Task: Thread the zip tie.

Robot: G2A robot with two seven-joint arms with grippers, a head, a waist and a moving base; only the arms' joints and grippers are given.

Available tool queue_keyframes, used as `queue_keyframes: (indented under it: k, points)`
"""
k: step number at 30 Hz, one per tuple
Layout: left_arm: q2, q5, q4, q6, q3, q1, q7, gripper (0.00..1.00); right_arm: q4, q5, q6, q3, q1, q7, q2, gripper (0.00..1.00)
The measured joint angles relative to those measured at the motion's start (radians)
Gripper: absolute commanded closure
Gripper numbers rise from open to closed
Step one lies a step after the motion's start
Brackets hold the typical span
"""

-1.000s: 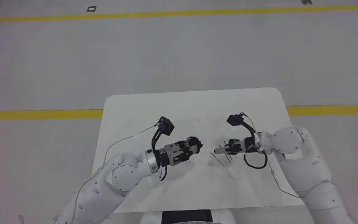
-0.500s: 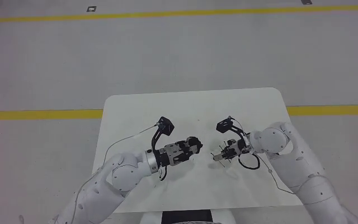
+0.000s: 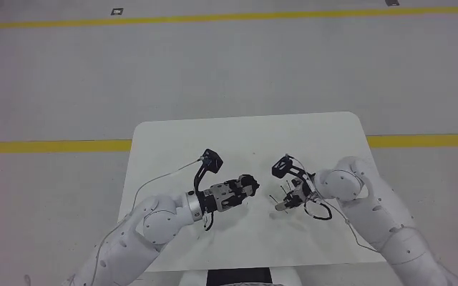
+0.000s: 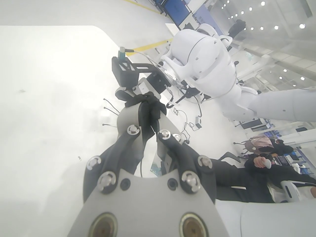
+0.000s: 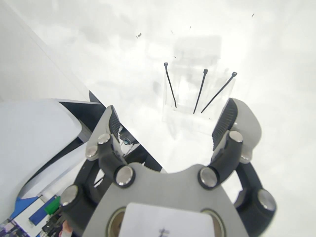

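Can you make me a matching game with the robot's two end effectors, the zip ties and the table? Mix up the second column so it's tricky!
Things:
1. left end effector
2. right end effector
3. three zip ties
4. table

States:
A. white
B. open
C. shut on a black bundle
D. stuck in a clear holder

Pairs: 1-C, 2-B, 3-D, 4-A
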Motion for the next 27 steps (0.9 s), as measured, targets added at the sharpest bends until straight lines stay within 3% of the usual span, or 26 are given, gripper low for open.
queue_keyframes:
  k: [4,9,19,27]
  points:
    - [0.0,0.0,0.0,0.0,0.0,0.0,0.0,1.0,0.032,-0.056,-0.032,-0.092,0.048,0.0,0.021,0.0]
    - [0.0,0.0,0.0,0.0,0.0,0.0,0.0,1.0,0.034,-0.079,-0.02,-0.167,0.088,0.0,0.04,0.0]
    - [0.0,0.0,0.0,0.0,0.0,0.0,0.0,1.0,0.03,-0.085,-0.018,-0.159,0.073,-0.048,0.042,0.0]
    - [0.0,0.0,0.0,0.0,0.0,0.0,0.0,1.0,-0.028,-0.023,0.031,-0.099,0.026,-0.082,0.057,0.0]
